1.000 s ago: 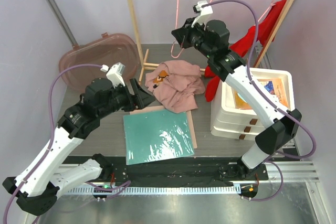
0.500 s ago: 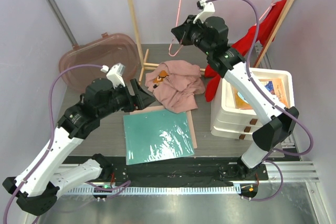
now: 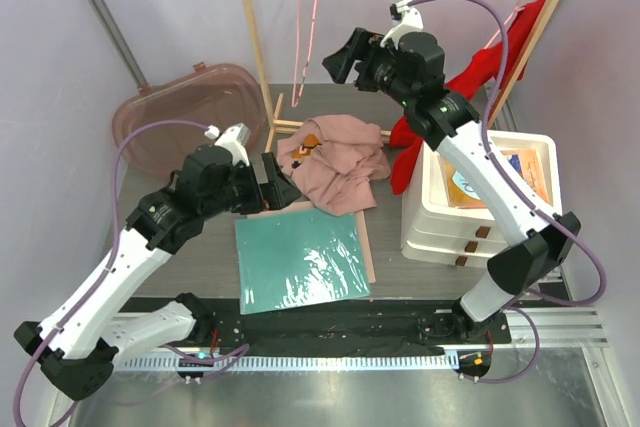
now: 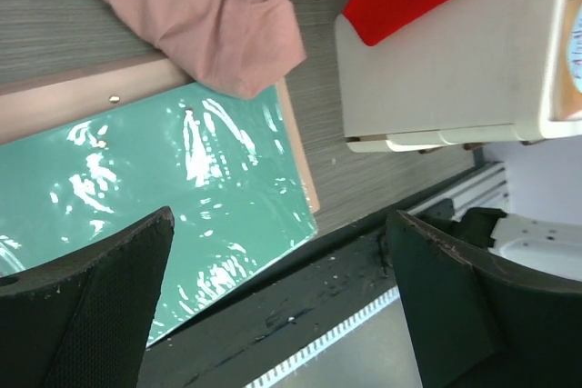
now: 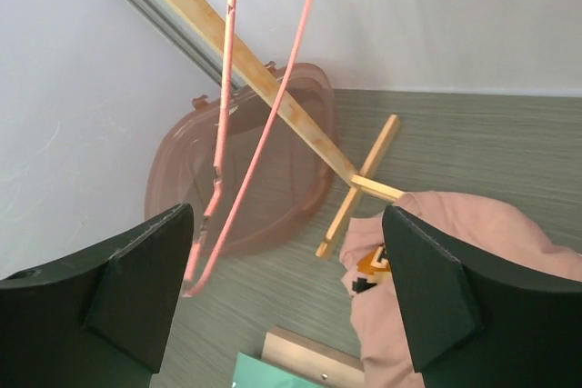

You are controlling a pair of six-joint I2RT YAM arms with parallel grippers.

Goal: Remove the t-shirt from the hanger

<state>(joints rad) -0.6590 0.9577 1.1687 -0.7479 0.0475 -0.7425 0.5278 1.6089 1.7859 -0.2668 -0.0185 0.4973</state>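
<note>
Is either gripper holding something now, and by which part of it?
Nothing is held. The left gripper and right gripper are both open and empty; the pink hanger hangs from the rail, just released.

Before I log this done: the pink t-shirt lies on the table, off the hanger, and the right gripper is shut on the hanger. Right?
No: the right gripper is open, not gripping the hanger; the right wrist view shows it. The rest holds.

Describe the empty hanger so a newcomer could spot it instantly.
Find the bamboo clothes rack standing at the back. From its top rail, left of the hanging red garment, dangles a thin pink wire hanger. It is bare wire, holding no clothing.
</note>
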